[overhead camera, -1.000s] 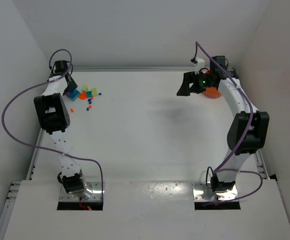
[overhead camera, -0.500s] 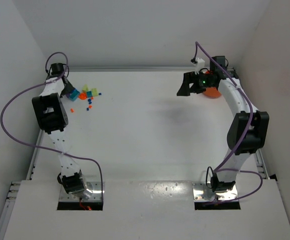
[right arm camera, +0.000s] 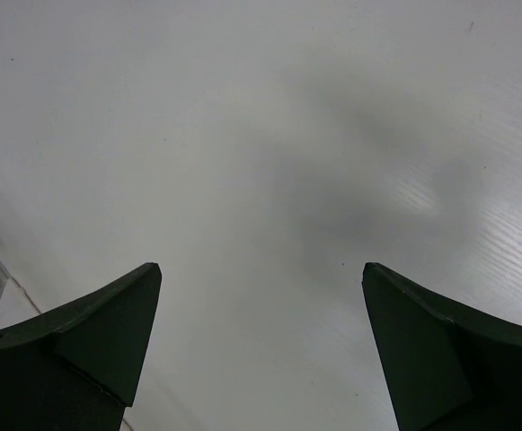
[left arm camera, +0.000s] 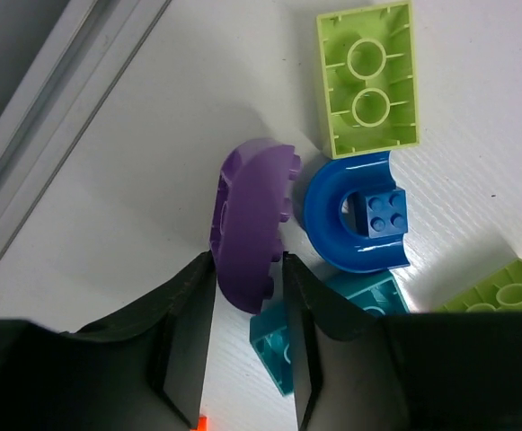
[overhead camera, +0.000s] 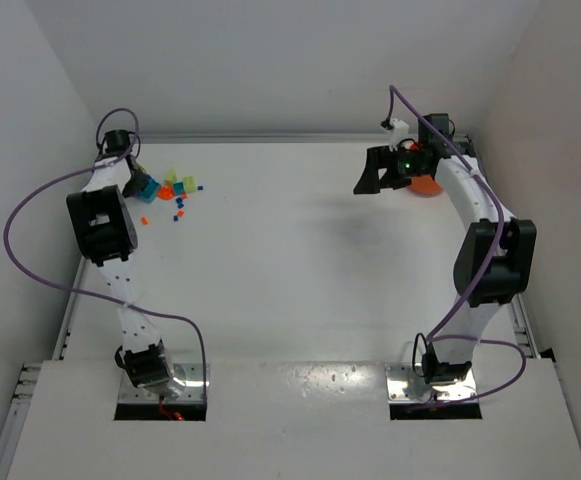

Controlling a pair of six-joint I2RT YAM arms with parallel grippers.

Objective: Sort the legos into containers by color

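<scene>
Left gripper (left arm camera: pixel 247 269) is at the far left of the table (overhead camera: pixel 290 270), down among the legos (overhead camera: pixel 173 190). Its two fingers (left arm camera: pixel 189 332) press on both sides of a purple curved piece (left arm camera: pixel 247 220), so it is pinched between them (the piece stands on its edge on the table). Just right of it lies a blue arch (left arm camera: pixel 325 215) with a small blue brick (left arm camera: pixel 377 213) inside its opening. A green brick (left arm camera: pixel 368 76) lies beyond the arch, and a teal brick (left arm camera: pixel 274 346) is beside the right finger. Right gripper (right arm camera: pixel 261 267) hangs at the far right with its jaws spread wide and nothing between them, only bare table under it. The orange bowl (overhead camera: pixel 428 185) sits just right of this gripper, well apart from the legos.
</scene>
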